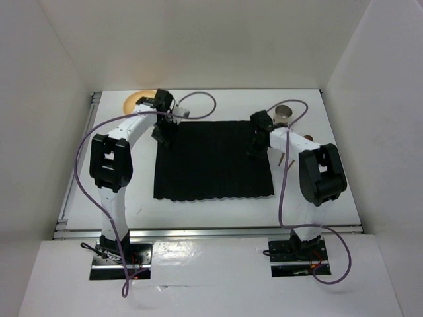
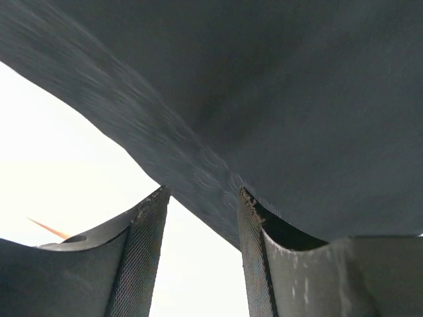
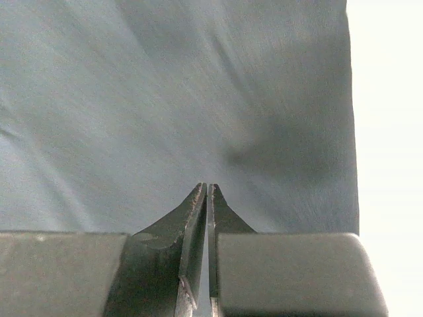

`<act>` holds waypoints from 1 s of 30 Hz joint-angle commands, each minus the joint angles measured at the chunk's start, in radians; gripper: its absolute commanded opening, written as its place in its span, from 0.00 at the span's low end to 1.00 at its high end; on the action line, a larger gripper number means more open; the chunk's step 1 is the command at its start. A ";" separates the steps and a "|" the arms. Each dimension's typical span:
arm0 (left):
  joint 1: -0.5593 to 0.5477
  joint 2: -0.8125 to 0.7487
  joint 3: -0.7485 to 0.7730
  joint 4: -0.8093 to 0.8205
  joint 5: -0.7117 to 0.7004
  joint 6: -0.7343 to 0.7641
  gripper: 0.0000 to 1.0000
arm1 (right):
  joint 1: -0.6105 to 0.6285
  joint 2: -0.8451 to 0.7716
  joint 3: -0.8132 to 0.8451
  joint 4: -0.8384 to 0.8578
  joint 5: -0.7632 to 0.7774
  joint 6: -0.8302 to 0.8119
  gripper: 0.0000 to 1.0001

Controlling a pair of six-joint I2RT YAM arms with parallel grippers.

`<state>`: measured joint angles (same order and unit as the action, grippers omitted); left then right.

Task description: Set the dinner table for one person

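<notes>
The dinner table (image 1: 211,214) is a white top with a metal rail. A black cloth mat (image 1: 211,162) lies flat in its middle. My left gripper (image 1: 163,137) is at the mat's far left corner. In the left wrist view it (image 2: 201,191) is open, and the mat's edge (image 2: 198,172) runs across its fingertips. My right gripper (image 1: 255,148) is at the mat's right edge near the far corner. In the right wrist view it (image 3: 207,186) is shut, and the mat (image 3: 165,99) creases away from its tips.
A round wooden plate (image 1: 137,100) lies at the far left behind the left arm. A metal cup (image 1: 284,113) stands at the far right behind the right gripper. A thin utensil (image 1: 283,159) lies beside the right arm. Purple cables loop over both arms.
</notes>
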<state>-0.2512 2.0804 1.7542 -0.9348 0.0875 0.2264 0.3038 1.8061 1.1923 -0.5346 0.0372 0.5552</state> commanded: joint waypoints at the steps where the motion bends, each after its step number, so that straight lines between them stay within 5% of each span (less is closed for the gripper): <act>1: 0.003 0.036 0.175 0.017 0.002 -0.047 0.54 | -0.021 0.085 0.235 0.029 0.084 -0.047 0.11; 8: 0.003 0.300 0.404 -0.026 -0.031 -0.058 0.54 | -0.031 0.339 0.476 0.065 0.105 -0.038 0.00; 17: 0.003 0.468 0.545 0.071 -0.107 -0.160 0.56 | -0.042 0.510 0.592 0.150 0.237 0.089 0.00; 23: 0.003 0.391 0.441 0.123 -0.081 -0.170 0.58 | -0.042 0.420 0.482 0.191 0.188 0.034 0.00; 30: 0.003 0.213 0.412 0.067 0.009 -0.160 0.60 | -0.020 0.095 0.239 0.308 0.244 -0.006 0.06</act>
<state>-0.2474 2.4287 2.1895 -0.8322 0.0246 0.0738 0.2714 2.0750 1.4887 -0.2974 0.2333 0.5777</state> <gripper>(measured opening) 0.599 0.054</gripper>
